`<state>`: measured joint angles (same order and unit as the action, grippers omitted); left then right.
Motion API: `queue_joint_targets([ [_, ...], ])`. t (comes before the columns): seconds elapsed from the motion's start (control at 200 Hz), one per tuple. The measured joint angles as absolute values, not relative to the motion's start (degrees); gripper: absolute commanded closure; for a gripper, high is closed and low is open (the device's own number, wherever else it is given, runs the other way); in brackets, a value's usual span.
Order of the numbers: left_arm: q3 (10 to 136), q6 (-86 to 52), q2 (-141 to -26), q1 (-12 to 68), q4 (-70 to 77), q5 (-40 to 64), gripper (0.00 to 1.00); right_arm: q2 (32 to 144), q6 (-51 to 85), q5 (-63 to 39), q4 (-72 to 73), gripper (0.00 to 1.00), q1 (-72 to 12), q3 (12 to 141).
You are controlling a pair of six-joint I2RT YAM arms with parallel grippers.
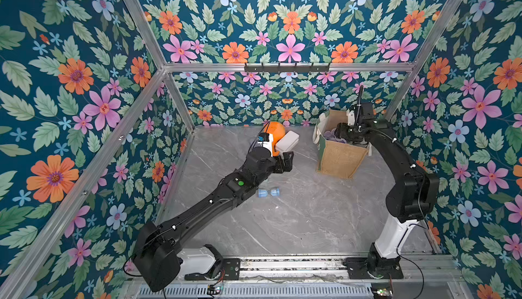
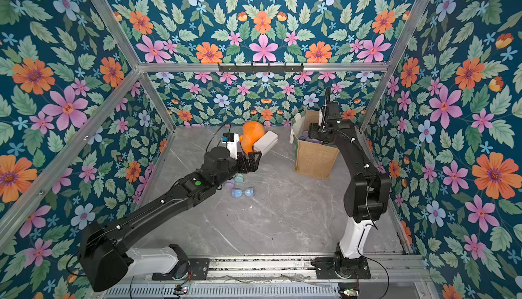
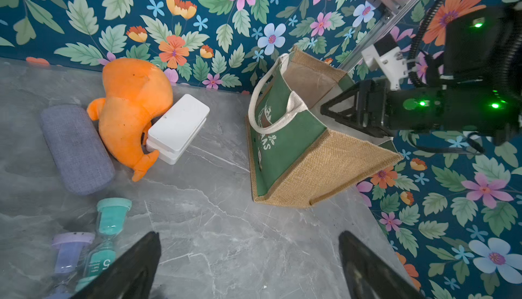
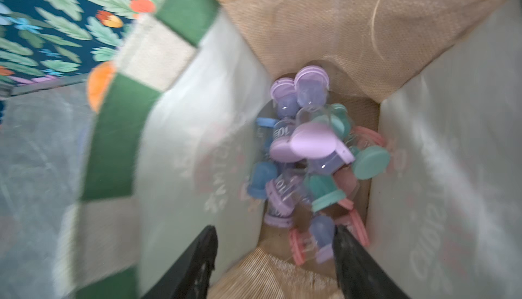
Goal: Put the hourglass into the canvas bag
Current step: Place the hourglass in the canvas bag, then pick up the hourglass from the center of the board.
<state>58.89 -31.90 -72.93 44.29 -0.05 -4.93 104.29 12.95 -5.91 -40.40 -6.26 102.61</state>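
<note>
Canvas bag [image 1: 340,159]: upright at far right corner of worktop [image 1: 296,221], mouth open.
Right gripper [image 4: 274,229]: at bag's mouth, fingers parted, holding nothing.
Hourglass pile [image 4: 313,142]: on bag's floor.
Left gripper [image 3: 248,234]: fingers wide, empty.
Blue hourglass [image 1: 268,192]: lying on worktop, beside left arm [image 1: 226,195].

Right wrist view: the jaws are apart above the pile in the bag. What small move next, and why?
Probably lift the right gripper straight out of the canvas bag: its jaws stand apart, empty, the hourglasses lie piled below, and a blue hourglass waits on the table.
</note>
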Motion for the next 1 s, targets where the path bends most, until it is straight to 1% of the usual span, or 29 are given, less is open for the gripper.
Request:
queue_joint_targets([
  [0.135, 56.73, -31.51, -70.57, 44.29, -0.99, -6.79, 0.00, 99.46, 13.26, -6.50, -40.40, 0.33, -9.54, 100.82],
  [0.24, 55.13, -31.29, -68.47, 44.29, -2.52, -8.78, 0.00, 96.38, 13.21, -6.44, -40.36, 0.33, -13.78, 99.48],
  [0.365, 52.80, -31.29, -65.36, 44.29, -4.78, -11.55, 0.00, 92.97, 11.44, -5.54, -40.16, 0.33, -21.23, 96.60],
  [0.455, 51.24, -31.31, -63.11, 44.29, -7.07, -13.78, 0.00, 92.47, 9.65, -4.14, -38.94, 0.33, -27.11, 94.85],
  [0.575, 49.17, -31.62, -60.03, 44.29, -10.00, -16.71, 0.00, 93.86, 6.94, -3.09, -37.01, 0.32, -34.02, 91.61],
  [0.67, 46.89, -33.01, -57.47, 44.29, -12.03, -18.76, 0.00, 97.49, 4.78, -2.66, -35.09, 0.32, -38.13, 89.71],
  [0.82, 43.81, -34.52, -54.17, 44.27, -14.72, -20.84, 0.00, 103.15, 1.83, -2.98, -33.85, 0.32, -41.91, 88.20],
  [1.0, 42.09, -36.01, -51.68, 44.29, -17.45, -22.44, 0.00, 107.61, -1.96, -6.04, -31.68, 0.32, -45.08, 86.19],
])
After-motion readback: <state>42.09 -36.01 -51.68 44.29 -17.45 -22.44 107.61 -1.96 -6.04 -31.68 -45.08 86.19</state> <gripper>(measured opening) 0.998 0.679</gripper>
